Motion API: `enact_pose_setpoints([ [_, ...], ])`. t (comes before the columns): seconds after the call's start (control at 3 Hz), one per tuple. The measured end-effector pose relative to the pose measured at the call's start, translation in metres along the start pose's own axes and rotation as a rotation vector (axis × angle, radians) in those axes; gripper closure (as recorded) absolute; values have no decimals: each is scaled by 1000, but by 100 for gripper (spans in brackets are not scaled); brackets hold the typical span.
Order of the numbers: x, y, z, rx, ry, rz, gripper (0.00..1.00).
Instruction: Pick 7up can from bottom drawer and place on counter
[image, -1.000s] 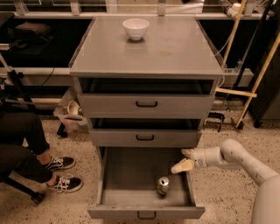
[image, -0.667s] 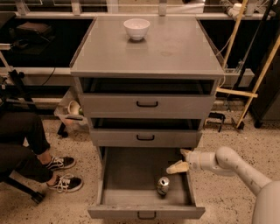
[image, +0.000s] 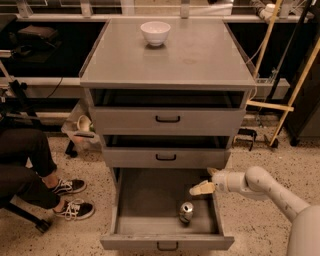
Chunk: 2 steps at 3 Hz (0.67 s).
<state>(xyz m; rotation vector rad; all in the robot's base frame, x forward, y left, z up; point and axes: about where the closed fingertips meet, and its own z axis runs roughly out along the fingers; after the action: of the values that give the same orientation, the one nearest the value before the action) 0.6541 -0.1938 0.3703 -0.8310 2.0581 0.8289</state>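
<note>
The 7up can (image: 186, 212) stands upright on the floor of the open bottom drawer (image: 145, 200), near its front right. My gripper (image: 201, 187) reaches in from the right on a white arm and hovers inside the drawer, just above and behind the can, apart from it. Its pale fingers point left. The counter (image: 200, 55) is the flat grey top of the cabinet.
A white bowl (image: 155, 32) stands at the back of the counter. The two upper drawers (image: 167, 119) are slightly open. A seated person's legs and sneakers (image: 70, 197) are at the left of the cabinet. Wooden poles (image: 295, 85) lean at the right.
My gripper has moved left and slightly down into the drawer, closer to the can. The can has not moved.
</note>
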Motion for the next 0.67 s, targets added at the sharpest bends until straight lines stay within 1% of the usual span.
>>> enact_pose_setpoints([
  [0.33,17,-6,15,56,8,-22,0],
  [0.67,62,-17,43,162,24,-114,0],
])
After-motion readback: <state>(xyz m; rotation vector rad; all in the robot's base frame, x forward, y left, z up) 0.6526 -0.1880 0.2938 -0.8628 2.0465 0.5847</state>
